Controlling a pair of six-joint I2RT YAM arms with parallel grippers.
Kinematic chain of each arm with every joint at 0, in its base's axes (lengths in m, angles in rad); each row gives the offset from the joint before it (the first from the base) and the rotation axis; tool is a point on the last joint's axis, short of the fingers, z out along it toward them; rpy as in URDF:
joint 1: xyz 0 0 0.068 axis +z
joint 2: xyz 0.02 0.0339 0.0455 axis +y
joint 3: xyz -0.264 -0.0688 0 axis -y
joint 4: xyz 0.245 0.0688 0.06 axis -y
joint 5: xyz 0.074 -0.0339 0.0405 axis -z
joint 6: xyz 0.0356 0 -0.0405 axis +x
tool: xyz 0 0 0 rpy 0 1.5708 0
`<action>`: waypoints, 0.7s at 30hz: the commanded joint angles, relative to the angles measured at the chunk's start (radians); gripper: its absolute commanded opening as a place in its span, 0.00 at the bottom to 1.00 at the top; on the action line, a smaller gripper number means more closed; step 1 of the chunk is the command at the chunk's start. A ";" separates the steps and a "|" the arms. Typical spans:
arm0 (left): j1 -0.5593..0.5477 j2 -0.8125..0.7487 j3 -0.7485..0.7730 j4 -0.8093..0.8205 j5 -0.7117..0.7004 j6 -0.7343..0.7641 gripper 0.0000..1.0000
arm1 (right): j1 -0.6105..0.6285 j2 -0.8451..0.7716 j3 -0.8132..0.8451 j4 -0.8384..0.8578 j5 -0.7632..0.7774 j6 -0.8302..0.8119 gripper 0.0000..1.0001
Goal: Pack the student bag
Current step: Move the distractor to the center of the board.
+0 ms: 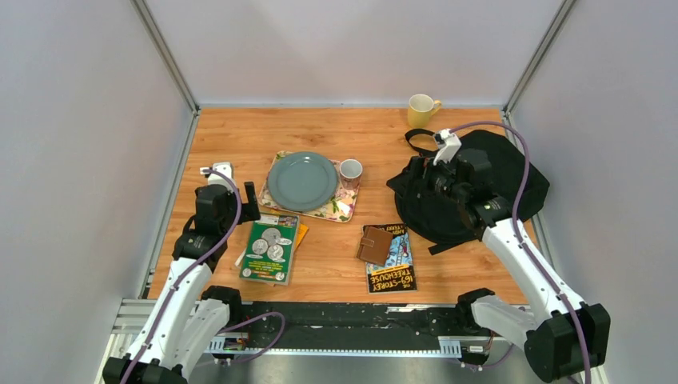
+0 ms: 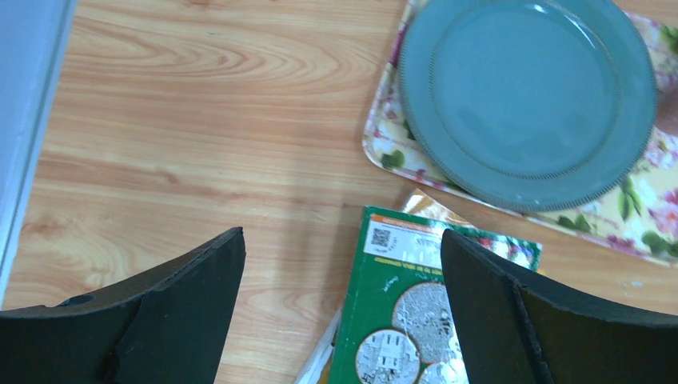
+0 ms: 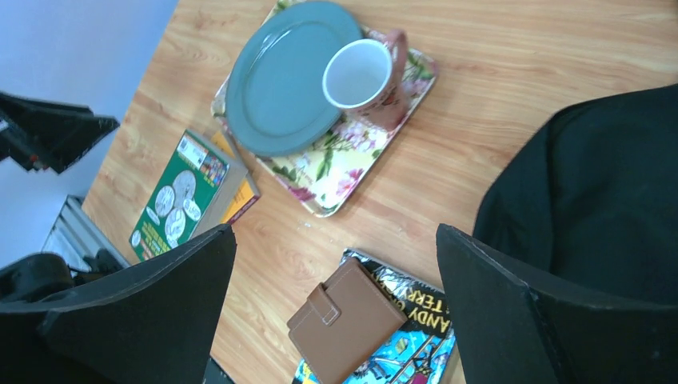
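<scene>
On a wooden tabletop (image 1: 336,136) walled in grey, the black student bag (image 1: 512,172) slumps at the right edge under the right arm (image 1: 520,248), both arms' jaws wide and empty; grabbing the wallet (image 1: 374,245) could drag the glossy book (image 1: 393,272) beneath.

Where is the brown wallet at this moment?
In the top view the brown wallet lies right of centre on the table, on the upper left corner of the Treehouse book, just left of the student bag.

black student bag (image 1: 512,172), soft fabric (straps showing), lying table's right side
</scene>
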 commanded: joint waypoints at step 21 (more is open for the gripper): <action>0.013 -0.049 -0.050 -0.065 0.010 -0.061 0.99 | 0.281 0.241 0.172 0.002 0.182 0.198 1.00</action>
